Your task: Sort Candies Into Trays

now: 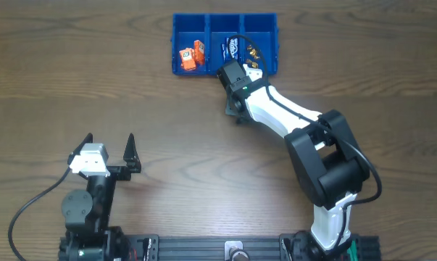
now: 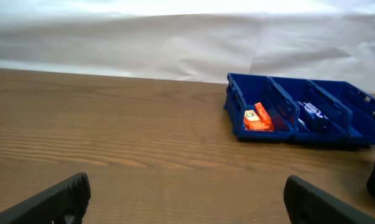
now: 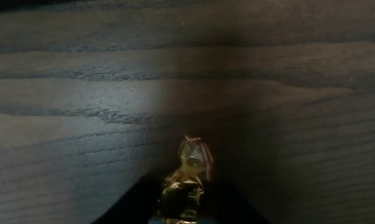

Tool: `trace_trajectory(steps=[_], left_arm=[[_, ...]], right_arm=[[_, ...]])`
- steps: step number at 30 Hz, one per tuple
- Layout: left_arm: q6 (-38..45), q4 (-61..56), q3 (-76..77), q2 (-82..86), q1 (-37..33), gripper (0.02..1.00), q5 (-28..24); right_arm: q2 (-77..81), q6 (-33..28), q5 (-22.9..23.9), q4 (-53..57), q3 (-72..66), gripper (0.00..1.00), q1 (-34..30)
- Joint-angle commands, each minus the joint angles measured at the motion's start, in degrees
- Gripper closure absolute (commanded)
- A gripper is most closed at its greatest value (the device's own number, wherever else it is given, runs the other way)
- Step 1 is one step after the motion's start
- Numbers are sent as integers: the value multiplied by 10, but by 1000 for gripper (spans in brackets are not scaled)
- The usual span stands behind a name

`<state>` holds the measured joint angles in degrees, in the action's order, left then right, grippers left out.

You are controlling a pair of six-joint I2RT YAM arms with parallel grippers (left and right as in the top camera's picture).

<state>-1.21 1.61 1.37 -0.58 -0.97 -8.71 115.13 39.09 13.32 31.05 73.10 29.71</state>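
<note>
I am working on the grasp step: my right gripper (image 1: 236,110) is still closing on a gold candy (image 3: 192,165), which is poking out from between its two fingers at the bottom middle of the right wrist view. Beneath it the bare table (image 3: 81,93) is showing, so I am judging that the candy is not yet over any bin. In the top view this gripper is sitting just below the lower edge of the tray (image 1: 176,43), at the upper middle of the frame.

The tray is lying along the top of that view with three bins. The orange candies (image 1: 191,56) are lying in its left bin, a blue candy (image 1: 232,49) in the middle bin, and what I am taking for gold pieces (image 1: 254,52) in the right bin, though they are too small to be sure.

So the next move is calling for a short lift over the tray wall towards the upper right of the top view, stopping above the right bin, and only then letting go; the wall is close, so I am minding the clearance.

My left gripper (image 1: 109,148) is resting at the lower left of the top view, its fingers spread and holding nothing, well apart from the tray.
</note>
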Motion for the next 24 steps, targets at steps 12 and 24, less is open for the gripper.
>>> trace_trajectory(steps=[12,24], left_arm=[[8,19,-11,4,-2,20,-12],[8,19,-11,4,-2,23,-12]], right_arm=[[-15,1,-2,2,-4,822,-5],[-170,-172,117,21,136,829,-76]])
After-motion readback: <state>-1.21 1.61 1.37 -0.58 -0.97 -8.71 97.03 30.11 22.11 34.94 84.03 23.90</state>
